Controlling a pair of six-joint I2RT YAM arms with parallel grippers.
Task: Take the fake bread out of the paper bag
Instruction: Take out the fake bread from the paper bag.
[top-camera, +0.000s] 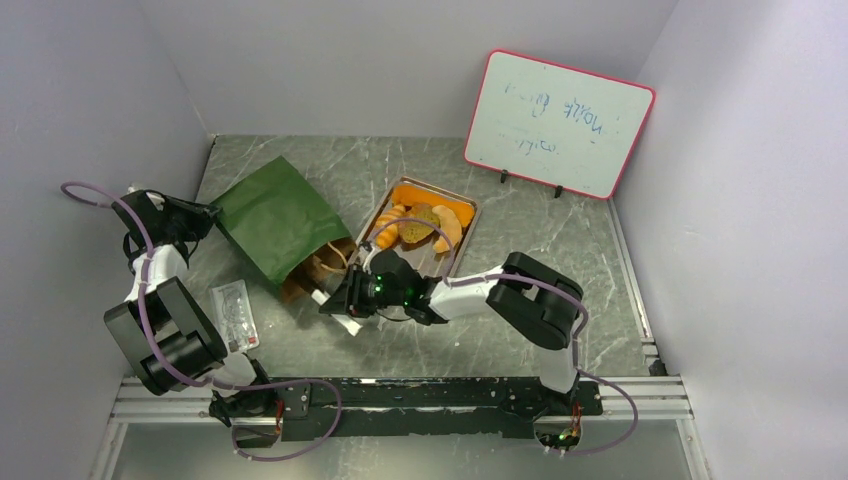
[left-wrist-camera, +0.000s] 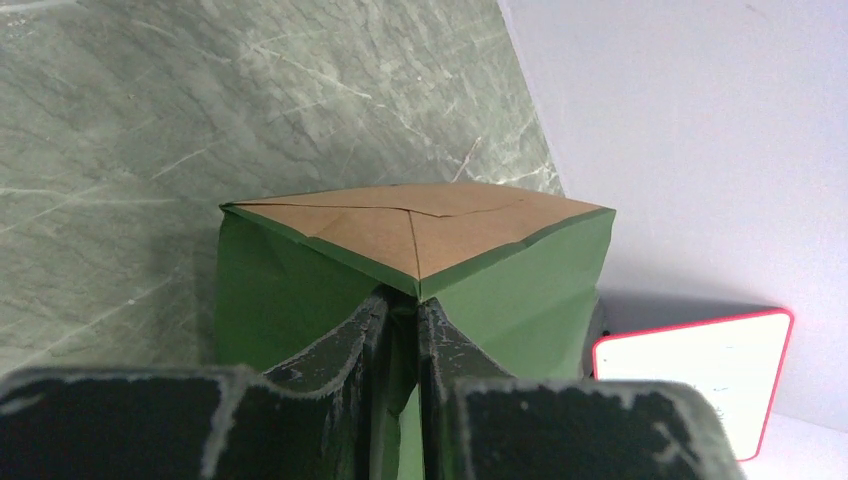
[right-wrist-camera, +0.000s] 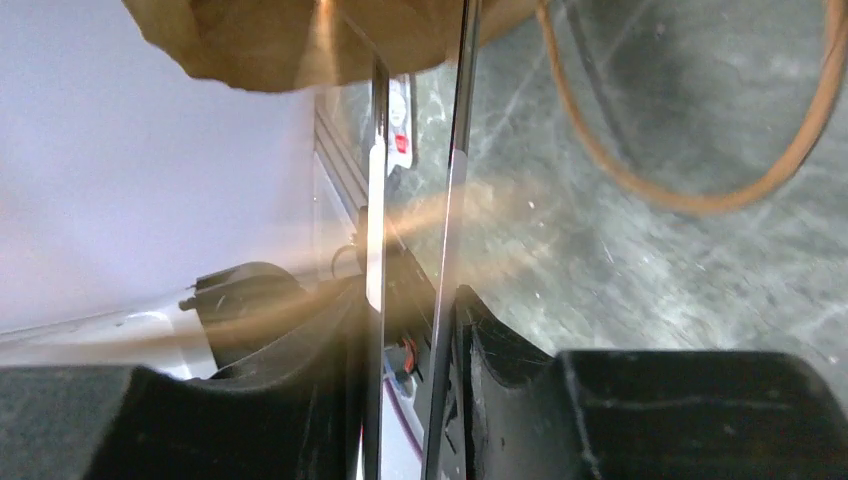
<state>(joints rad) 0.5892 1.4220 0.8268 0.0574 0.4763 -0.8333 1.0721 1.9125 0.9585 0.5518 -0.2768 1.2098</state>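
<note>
Lying on its side left of the tray (top-camera: 440, 193), the paper bag (top-camera: 270, 220) has its mouth just beside the right gripper (top-camera: 345, 300), while the left gripper (top-camera: 207, 215) meets its base.

Left wrist view: the fingers are clamped on a fold of the bag's bottom.

Right wrist view: the fingers straddle a clear film (right-wrist-camera: 420, 180) beneath a tan lump (right-wrist-camera: 300, 40), with a handle (right-wrist-camera: 700, 208) looping on the right.

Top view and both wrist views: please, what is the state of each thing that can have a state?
paper bag: on its side, mouth open.
left gripper: shut on the bag's bottom fold.
right gripper: part open around clear wrapper at the mouth.
tray: filled with fake bread.
whiteboard: standing, written on.
</note>
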